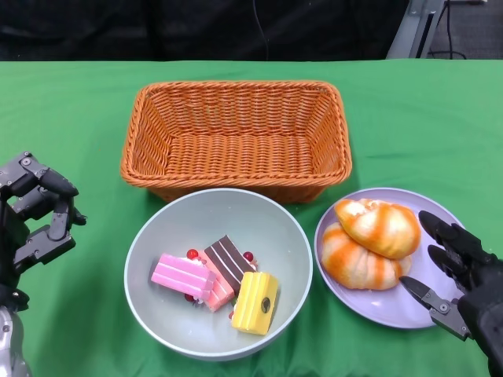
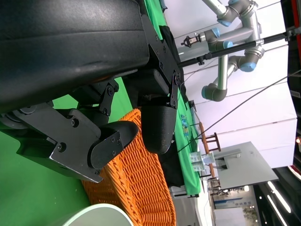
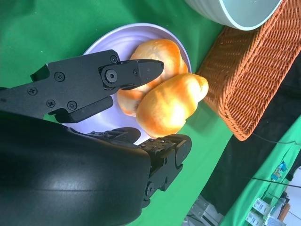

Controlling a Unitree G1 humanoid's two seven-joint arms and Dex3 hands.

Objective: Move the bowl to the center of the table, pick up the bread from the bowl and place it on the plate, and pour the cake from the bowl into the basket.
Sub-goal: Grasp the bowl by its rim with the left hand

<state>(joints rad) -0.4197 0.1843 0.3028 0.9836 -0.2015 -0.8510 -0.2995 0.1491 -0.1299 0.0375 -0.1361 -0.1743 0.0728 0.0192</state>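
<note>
1. Right hand [image 1: 460, 271] hung over the plate's [image 1: 409, 310] 4 o'clock rim. Fingers [image 1: 442, 228] were apart and empty, tips aimed toward 10 o'clock, just short of the bread [image 1: 373, 243].
2. Left hand [image 1: 35, 216] sat at the table's 9 o'clock edge. Fingers were loosely curled with gaps between them, holding nothing, clear of everything.
3. Bread, two rolls, already lay on the plate, touching each other, at 3 o'clock from the bowl [image 1: 157, 236].
4. Key relation: the bowl stood at table center, at 3 o'clock from the left hand and 9 o'clock from the right. Left hand looked slightly nearer, with no plate in its way.
5. Bowl was upright, mouth up, round, so no long axis. Cake [image 1: 216, 284] pieces lay inside it, clustered toward 6 o'clock.
6. Basket [image 1: 236, 137] was at 12 o'clock from the bowl, rims nearly touching. Its long axis ran 9 to 3.
7. Judgement: the pour remained, a tip toward 12 o'clock.
</note>
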